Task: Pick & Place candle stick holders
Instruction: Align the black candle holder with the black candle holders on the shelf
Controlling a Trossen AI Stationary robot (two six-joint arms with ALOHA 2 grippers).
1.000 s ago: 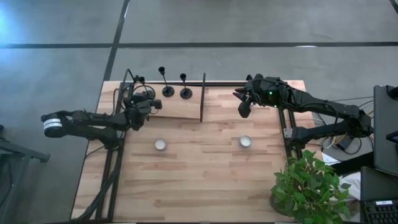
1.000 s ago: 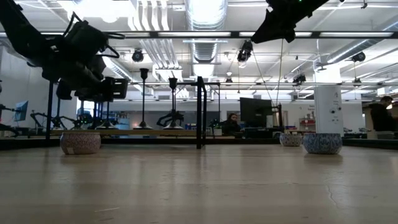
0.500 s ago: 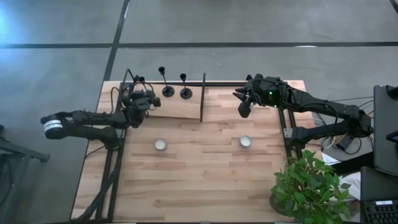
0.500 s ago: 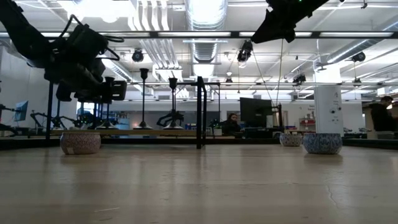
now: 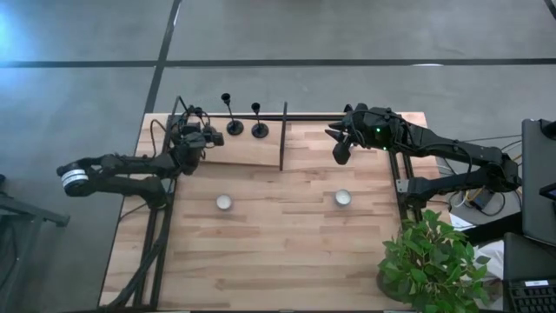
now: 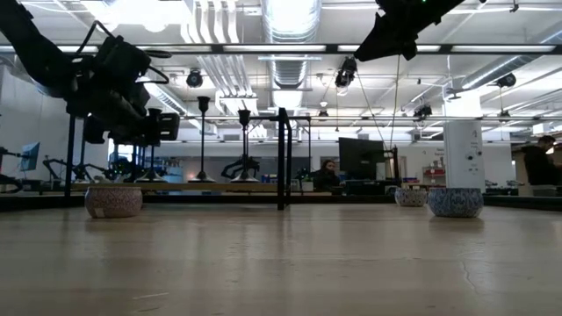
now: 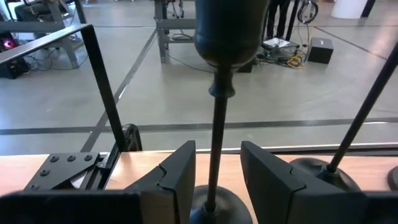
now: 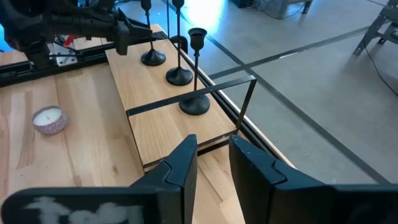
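Observation:
Three black candle stick holders stand by their round bases on a raised wooden board (image 5: 248,149) at the far left. Two show in the high view (image 5: 234,127) (image 5: 260,129). The third (image 7: 216,124) rises between the fingers of my left gripper (image 5: 200,136), which is open; one finger stands on each side of its thin stem, apart from it. Its cup (image 7: 230,31) is above the fingers, its base (image 7: 214,208) below. My right gripper (image 5: 340,153) is open and empty, high over the table's far right part.
A thin black metal frame (image 5: 283,136) stands at the board's right edge. Two low tealights (image 5: 224,202) (image 5: 343,198) sit on the table's middle. A potted plant (image 5: 434,261) is at the near right corner. A neighbouring holder's base (image 7: 317,171) is close beside my left gripper.
My left gripper has moved toward the table's far edge, onto the leftmost holder. My right arm has kept still.

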